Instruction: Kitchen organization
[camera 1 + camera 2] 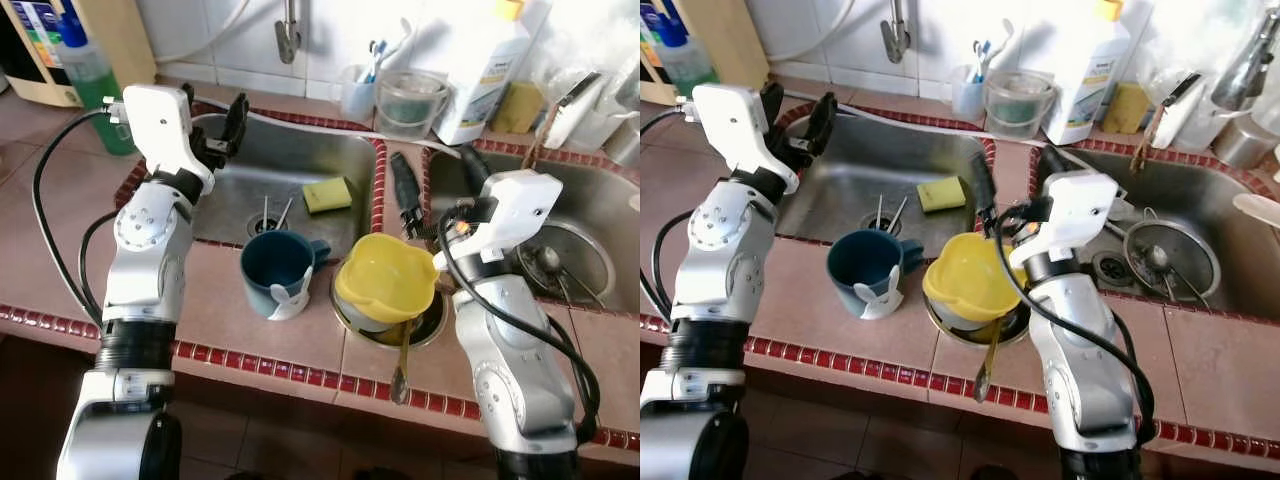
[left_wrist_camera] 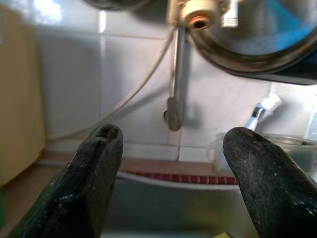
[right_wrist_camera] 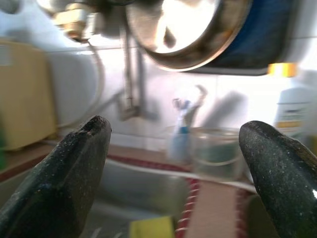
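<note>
The tiled surface (image 1: pixel 220 320) holds a double steel sink, and the left basin (image 1: pixel 290 180) serves as the landmark. Inside that basin a yellow sponge (image 1: pixel 328 194) lies toward its right wall, and a pair of thin utensils (image 1: pixel 274 213) rest by its drain. On the surface just in front of the basin stands a dark teal mug (image 1: pixel 277 271) with a white rabbit figure on its side. Beside the mug, off the basin's front right corner, a yellow bowl (image 1: pixel 385 277) sits tilted on top of a stack of metal dishes (image 1: pixel 420 325), with a spoon handle (image 1: pixel 401 365) sticking out from under it toward the surface's red-tiled edge. The left gripper (image 1: pixel 225 135) hovers over the basin's left rim, its fingers (image 2: pixel 94 178) spread apart and gripping nothing; the left wrist view looks between them at the faucet (image 2: pixel 176 84) on the white tiled wall behind the basin. The right gripper (image 1: pixel 408 205) hangs over the divider on the basin's right side, behind the yellow bowl, its fingers (image 3: pixel 59 178) also spread wide and empty. Behind the basin, along the wall, stand a cup of toothbrushes (image 1: pixel 360 85), a clear plastic container (image 1: pixel 408 100) and a large white bottle (image 1: pixel 485 70). To the basin's far left a green soap bottle (image 1: pixel 95 80) stands on the surface
</note>
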